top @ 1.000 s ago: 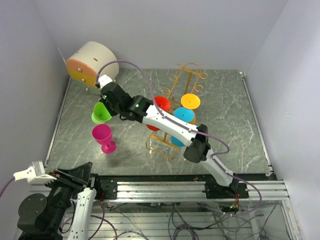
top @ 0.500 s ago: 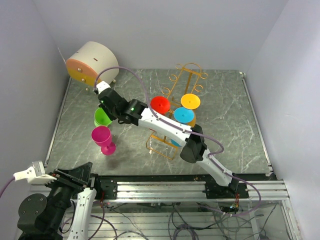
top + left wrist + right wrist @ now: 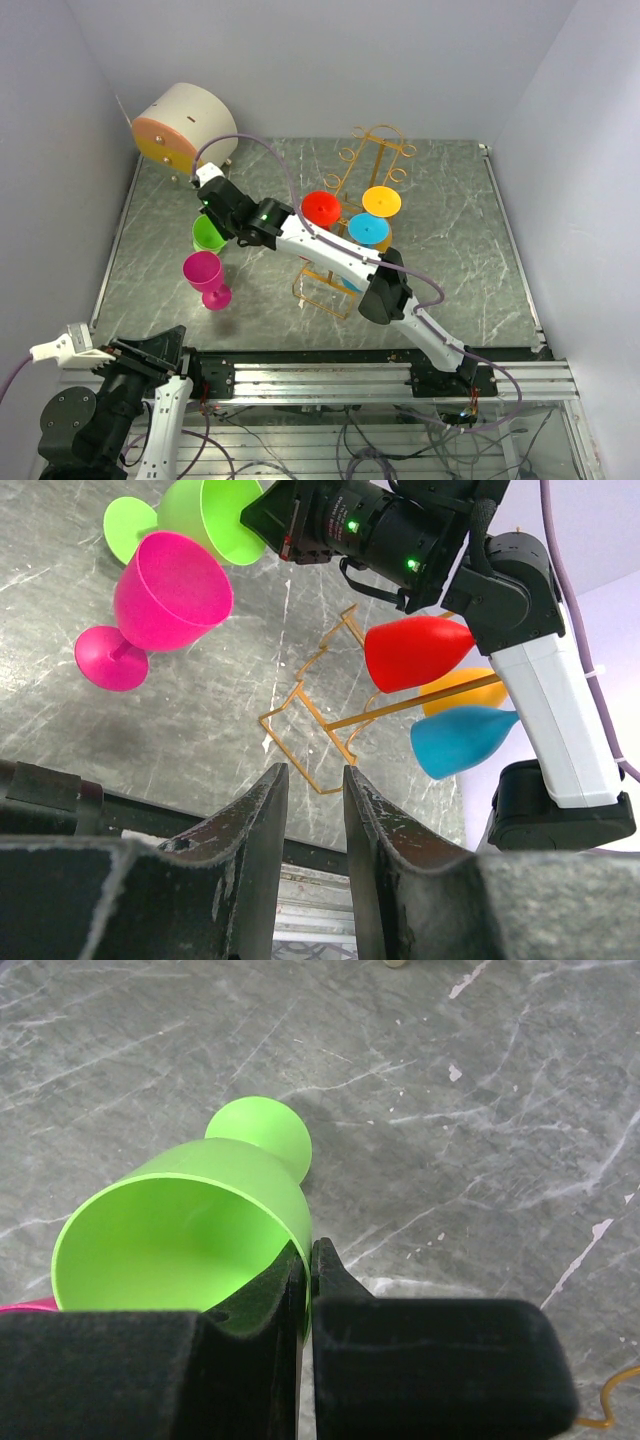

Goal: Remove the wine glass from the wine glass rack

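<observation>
Pinching the wall of the green wine glass [image 3: 180, 1230] at its rim, the right pincer [image 3: 305, 1255] has its fingers pressed together on the thin plastic, one inside the bowl and one outside. The glass hangs tilted, bowl toward the wrist and foot away from it; whether the foot touches the marble surface [image 3: 450, 250] I cannot tell. Seen from above, it is well clear of the wine glass rack [image 3: 400, 707], out at about nine o'clock from it, with a pink wine glass [image 3: 205, 275] standing upright just beside it at six o'clock. A red glass [image 3: 321, 209], a blue one [image 3: 368, 230] and an orange one [image 3: 381, 202] hang on the rack. The left pincer [image 3: 308, 820] waits at the near edge, fingers spread, holding nothing.

By my reading, the removal itself is done and the set-down is in hand. Next, the glass needs bringing upright, lowering until the foot sits flat, then releasing, without nudging the pink neighbour.
</observation>
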`<control>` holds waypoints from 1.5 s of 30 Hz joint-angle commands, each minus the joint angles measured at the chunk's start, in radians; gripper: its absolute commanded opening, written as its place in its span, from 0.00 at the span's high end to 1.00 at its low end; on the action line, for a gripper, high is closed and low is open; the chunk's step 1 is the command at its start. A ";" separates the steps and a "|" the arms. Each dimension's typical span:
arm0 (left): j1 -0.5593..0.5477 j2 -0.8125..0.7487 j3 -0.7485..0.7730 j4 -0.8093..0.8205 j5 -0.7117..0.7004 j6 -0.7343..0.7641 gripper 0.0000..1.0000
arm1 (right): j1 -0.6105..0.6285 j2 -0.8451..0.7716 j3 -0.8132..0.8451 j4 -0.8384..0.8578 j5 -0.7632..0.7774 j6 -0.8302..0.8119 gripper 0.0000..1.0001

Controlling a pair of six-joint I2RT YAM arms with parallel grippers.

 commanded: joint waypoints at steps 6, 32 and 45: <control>0.018 -0.016 -0.009 0.000 -0.012 0.003 0.61 | -0.006 -0.012 -0.016 0.039 0.002 0.010 0.76; 0.023 0.017 0.040 0.022 0.003 -0.002 0.60 | 0.067 -0.532 -0.196 0.224 -0.091 0.078 0.51; 0.022 0.186 0.079 0.191 0.128 0.039 0.56 | -0.049 -1.186 -0.694 0.023 0.105 0.378 0.49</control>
